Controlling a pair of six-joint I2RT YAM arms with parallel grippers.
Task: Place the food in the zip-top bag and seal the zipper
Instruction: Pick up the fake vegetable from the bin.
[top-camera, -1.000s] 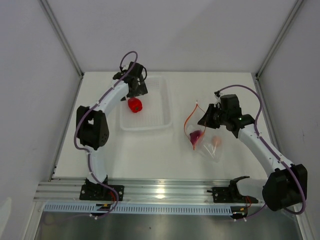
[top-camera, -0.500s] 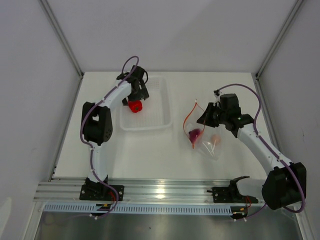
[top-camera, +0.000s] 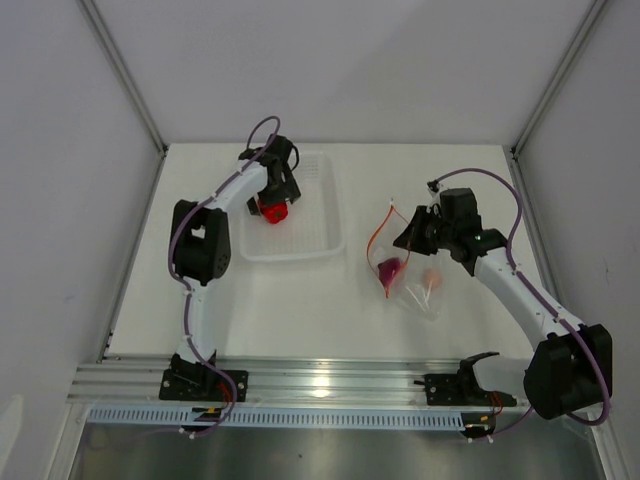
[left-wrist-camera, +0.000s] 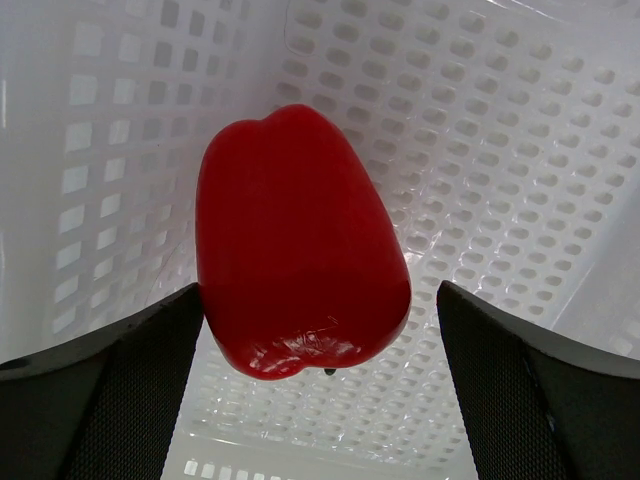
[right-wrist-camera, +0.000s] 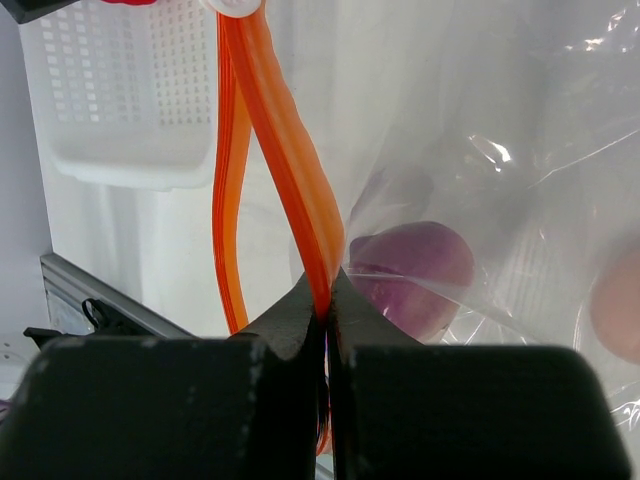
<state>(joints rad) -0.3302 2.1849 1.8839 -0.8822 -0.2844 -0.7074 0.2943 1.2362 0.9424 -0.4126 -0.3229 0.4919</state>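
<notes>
The red pepper-like piece (left-wrist-camera: 300, 240) lies in the white perforated tray (left-wrist-camera: 520, 150). My left gripper (left-wrist-camera: 320, 385) is open just above it, one finger on each side; the left finger is close against the piece. In the top view the left gripper (top-camera: 277, 196) is over the red piece (top-camera: 271, 211). My right gripper (right-wrist-camera: 327, 292) is shut on the orange-red zipper strip (right-wrist-camera: 290, 140) of the clear zip-top bag (right-wrist-camera: 480, 120) and holds its mouth up. The purple-pink piece (right-wrist-camera: 415, 275) and the peach ball (right-wrist-camera: 618, 315) sit inside the bag (top-camera: 415, 292).
The white tray (top-camera: 300, 252) stands at the back left of the white table. The bag hangs right of the tray, the zipper loop (top-camera: 378, 236) open towards it. Side walls and metal posts close in the table; a rail runs along the near edge.
My left gripper has come down and forward over the red piece in the tray, and its elbow has swung closer in. The right gripper and the bag have hardly moved.
</notes>
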